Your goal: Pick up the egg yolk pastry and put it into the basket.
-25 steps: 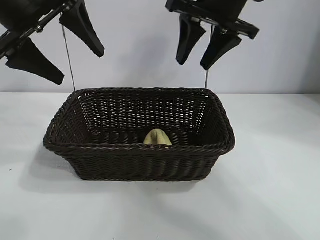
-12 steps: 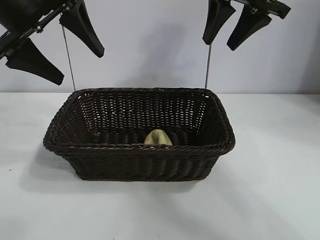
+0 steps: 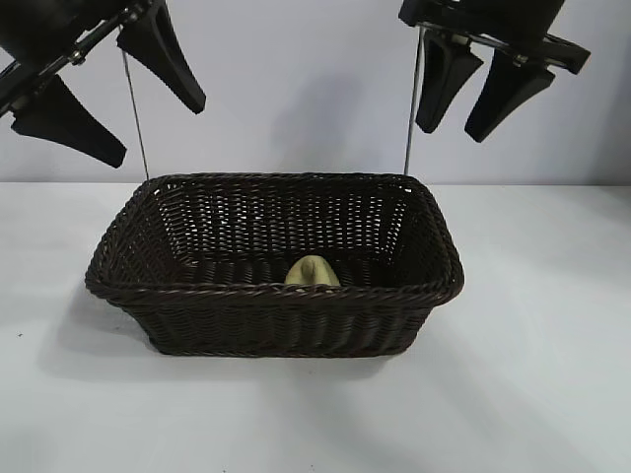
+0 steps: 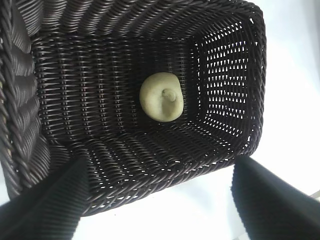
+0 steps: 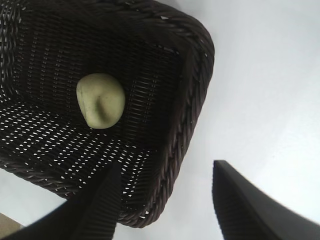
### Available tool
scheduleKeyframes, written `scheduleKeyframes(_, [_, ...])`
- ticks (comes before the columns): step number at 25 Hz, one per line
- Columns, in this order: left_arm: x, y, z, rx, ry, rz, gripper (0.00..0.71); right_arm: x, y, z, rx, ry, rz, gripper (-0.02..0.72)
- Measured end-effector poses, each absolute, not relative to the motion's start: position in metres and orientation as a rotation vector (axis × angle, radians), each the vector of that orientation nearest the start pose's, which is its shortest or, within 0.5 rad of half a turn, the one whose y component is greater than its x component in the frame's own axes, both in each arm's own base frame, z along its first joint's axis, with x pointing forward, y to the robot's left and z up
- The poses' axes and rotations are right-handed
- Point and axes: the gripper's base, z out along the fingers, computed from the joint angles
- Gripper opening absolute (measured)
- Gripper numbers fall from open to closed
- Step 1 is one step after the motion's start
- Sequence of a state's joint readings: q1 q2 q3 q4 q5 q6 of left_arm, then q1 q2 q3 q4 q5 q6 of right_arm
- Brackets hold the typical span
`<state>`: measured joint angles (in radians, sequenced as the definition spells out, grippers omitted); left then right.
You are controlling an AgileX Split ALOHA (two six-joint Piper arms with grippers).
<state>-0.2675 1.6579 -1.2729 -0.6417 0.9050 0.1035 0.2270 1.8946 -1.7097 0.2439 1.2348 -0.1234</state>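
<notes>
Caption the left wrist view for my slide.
Egg yolk pastry lying inside the wicker basket, seen from above.

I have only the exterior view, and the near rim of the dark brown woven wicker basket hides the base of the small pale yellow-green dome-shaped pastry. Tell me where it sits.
Observer: The left wrist view shows the pale yellow-green egg yolk pastry on the floor of the dark brown wicker basket, near the middle, clear of all four walls.
Operator: Now place the right gripper for me.
Observer: In the right wrist view the right gripper is open and empty, one finger above the basket's corner, the other above the white table.
</notes>
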Motion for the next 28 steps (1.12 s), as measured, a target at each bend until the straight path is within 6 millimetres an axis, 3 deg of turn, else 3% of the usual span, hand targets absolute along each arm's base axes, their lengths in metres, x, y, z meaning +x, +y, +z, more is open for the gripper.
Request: scheduleKeyframes(28, [0.3224, -0.1328, 0.2771, 0.082, 2.712, -0.840, 0.571, 0.3831, 0.1114, 0.2897, -0.416, 2.865, 0.407, 0.402])
